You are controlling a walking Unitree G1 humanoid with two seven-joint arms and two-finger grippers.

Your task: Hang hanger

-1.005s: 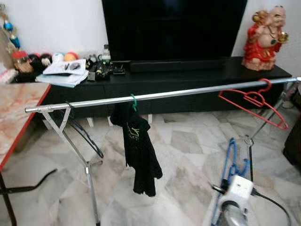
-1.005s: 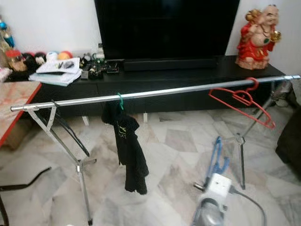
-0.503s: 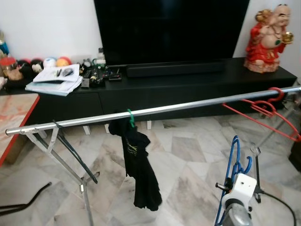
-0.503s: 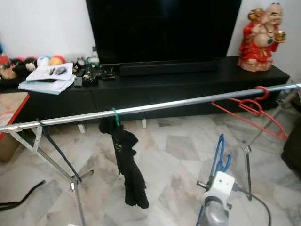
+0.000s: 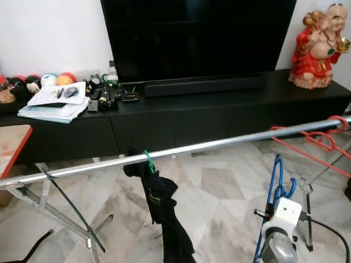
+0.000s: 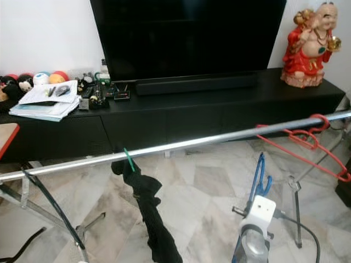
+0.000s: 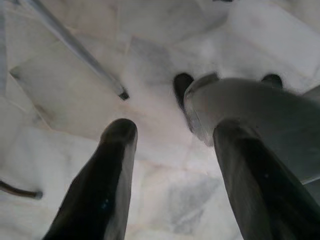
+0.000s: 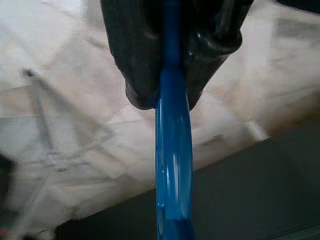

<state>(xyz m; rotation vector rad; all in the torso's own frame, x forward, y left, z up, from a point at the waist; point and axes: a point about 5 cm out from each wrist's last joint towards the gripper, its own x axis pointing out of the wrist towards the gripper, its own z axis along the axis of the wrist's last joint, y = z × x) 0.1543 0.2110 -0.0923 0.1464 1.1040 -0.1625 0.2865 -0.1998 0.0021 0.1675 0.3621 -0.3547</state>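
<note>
My right hand (image 8: 170,92) is clamped on the blue hanger (image 5: 275,192), which stands upright from the fingers, below and on my side of the metal rail (image 5: 219,143). A red hanger (image 5: 312,143) and a black garment (image 5: 164,213) hang on that rail. My left hand (image 7: 170,150) hangs spread apart over the marble floor (image 7: 75,115).

A metal rail (image 5: 219,143) on folding legs is running across the marble floor (image 5: 219,186). A black garment (image 5: 164,213) on a green hook is hanging near its middle, and a red hanger (image 6: 307,143) is hooked at its right end. A dark hanger (image 5: 71,205) is hanging near its left end.
</note>
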